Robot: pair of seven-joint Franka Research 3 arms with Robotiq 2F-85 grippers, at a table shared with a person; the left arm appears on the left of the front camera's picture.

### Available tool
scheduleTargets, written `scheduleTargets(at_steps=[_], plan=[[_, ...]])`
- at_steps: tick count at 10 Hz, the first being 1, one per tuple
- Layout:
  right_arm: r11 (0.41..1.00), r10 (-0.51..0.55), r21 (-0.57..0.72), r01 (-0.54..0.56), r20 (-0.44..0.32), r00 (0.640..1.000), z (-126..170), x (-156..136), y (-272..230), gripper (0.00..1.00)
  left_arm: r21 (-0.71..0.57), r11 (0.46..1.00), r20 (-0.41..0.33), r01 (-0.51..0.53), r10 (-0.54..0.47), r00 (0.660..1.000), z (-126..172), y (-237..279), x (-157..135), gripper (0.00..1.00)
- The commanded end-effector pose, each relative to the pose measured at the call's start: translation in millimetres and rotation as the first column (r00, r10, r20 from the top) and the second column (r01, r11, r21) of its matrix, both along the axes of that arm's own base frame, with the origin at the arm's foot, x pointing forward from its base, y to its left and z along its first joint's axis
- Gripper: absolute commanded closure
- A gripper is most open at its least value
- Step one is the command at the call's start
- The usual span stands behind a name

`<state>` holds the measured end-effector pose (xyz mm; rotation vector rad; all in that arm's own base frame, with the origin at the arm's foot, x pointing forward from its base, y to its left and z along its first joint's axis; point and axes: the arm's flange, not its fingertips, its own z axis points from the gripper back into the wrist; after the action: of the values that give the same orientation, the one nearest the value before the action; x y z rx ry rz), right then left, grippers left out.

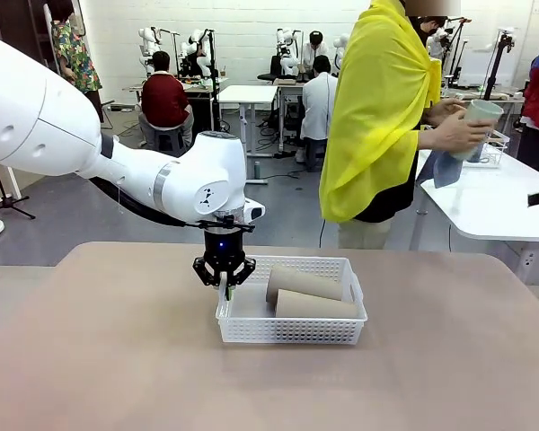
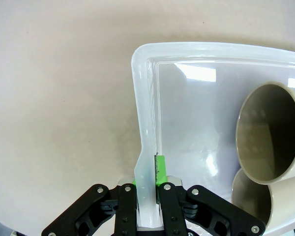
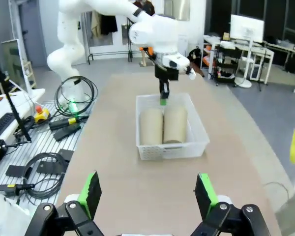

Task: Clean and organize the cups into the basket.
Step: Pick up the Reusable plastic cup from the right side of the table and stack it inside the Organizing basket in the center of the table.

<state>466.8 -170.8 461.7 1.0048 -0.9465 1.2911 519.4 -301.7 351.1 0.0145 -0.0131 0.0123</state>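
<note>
Two tan cups (image 1: 314,305) are lying side by side in the basket (image 1: 287,330), so that part's looking done. Third one, the mint green cup (image 1: 479,126), is sitting in the person's hands (image 1: 456,135) off at the far right, getting rubbed with a blue cloth (image 1: 440,169). I'm guessing it's getting cleaned and going in last. Left gripper (image 2: 147,173) is pinching the basket's short-side rim, fingers closed on it. Right gripper (image 3: 147,186) is hanging well apart from the basket, fingers spread wide, holding nothing.
</note>
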Motion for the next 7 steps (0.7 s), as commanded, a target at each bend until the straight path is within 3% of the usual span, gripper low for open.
scheduleTargets(at_steps=[1,3,5,7], plan=[[1.0,0.021,0.02,-0.021,0.012,1.0,-14.4,13.5,-1.0,0.0,0.006,1.0,-0.003,0.004,-0.004,1.0,-1.4,-0.5,-2.2,1.0],[0.997,0.069,0.018,-0.069,-0.003,0.998,-32.1,6.0,-13.7,0.0,0.006,1.0,-0.003,0.004,-0.004,1.0,-1.4,-0.5,-2.2,1.0],[1.0,0.01,0.015,-0.01,0.011,1.0,-24.4,-5.7,-28.3,0.0,0.006,1.0,-0.003,0.004,-0.004,1.0,-1.4,-0.5,-2.2,1.0],[0.999,0.024,0.023,-0.024,-0.021,0.999,-37.9,5.2,-10.1,0.0,0.006,1.0,-0.003,0.004,-0.004,1.0,-1.4,-0.5,-2.2,1.0]])
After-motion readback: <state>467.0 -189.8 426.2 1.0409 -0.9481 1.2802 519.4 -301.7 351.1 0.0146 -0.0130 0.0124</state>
